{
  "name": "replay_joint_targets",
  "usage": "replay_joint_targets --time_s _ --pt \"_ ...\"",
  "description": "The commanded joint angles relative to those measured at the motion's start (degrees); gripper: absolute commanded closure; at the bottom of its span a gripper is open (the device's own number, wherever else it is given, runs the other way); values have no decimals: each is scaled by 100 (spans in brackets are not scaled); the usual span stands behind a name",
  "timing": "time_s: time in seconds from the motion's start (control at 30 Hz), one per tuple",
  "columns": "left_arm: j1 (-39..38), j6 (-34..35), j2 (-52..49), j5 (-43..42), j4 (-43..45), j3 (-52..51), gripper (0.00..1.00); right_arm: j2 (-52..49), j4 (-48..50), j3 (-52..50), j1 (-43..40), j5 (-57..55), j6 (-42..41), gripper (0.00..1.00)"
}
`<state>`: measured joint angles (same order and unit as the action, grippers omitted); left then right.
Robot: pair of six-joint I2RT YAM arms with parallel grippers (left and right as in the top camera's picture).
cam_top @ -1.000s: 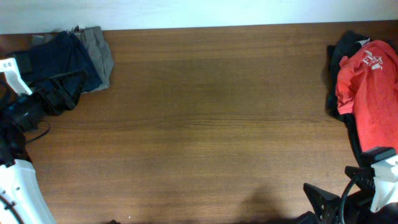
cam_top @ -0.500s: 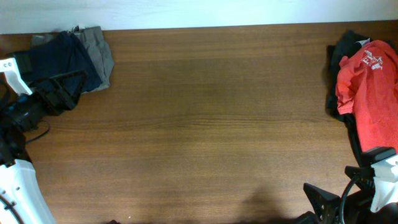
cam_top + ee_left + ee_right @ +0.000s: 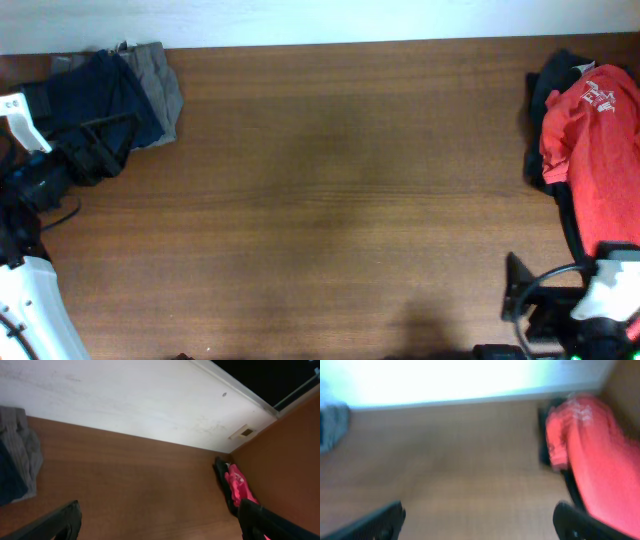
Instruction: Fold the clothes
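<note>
Navy shorts [image 3: 95, 95] lie bunched at the table's far left corner, on top of grey shorts [image 3: 162, 88]. A red white-printed T-shirt [image 3: 598, 150] lies at the right edge over a dark garment [image 3: 547, 85]. My left gripper [image 3: 122, 142] is open and empty, just in front of the navy shorts. My right gripper [image 3: 510, 310] is open and empty at the front right, short of the T-shirt. The left wrist view shows open jaws [image 3: 160, 525], grey shorts [image 3: 22, 445] and the far T-shirt [image 3: 237, 485]. The blurred right wrist view shows open jaws [image 3: 480, 520] and the T-shirt [image 3: 590, 455].
The brown wooden table [image 3: 340, 200] runs between the two cloth piles. A white wall [image 3: 300, 20] borders its far edge. The left arm's white forearm shows at the front left.
My right gripper has swung and shifted slightly right at the front right corner; its wrist view is motion-blurred. The left arm and the clothes have not moved.
</note>
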<state>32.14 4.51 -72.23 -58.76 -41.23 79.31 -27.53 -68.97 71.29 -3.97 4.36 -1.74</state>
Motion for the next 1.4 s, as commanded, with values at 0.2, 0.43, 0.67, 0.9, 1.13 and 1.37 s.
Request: replay_joint_targets --time_s 0.2,0.43,0.67,0.9,1.13,1.37 --pt "-11 -28 20 -125 0 2 1 1554 2767 -3447 -55 586 750 1" --pt "-11 -31 20 -125 0 2 1 2194 4365 -5165 -55 1058 748 1" --pt "-11 -31 20 -125 0 0 1 2695 5945 -6345 -50 1067 730 1" --pt "-11 -28 20 -125 0 0 1 2734 6824 -6881 -48 1038 699 1" --pt "-11 -31 20 -125 0 2 1 2734 7053 -7097 208 22 -175 1" --pt "-11 -28 20 -127 -2 2 1 2734 6651 -7097 240 -205 -173 1"
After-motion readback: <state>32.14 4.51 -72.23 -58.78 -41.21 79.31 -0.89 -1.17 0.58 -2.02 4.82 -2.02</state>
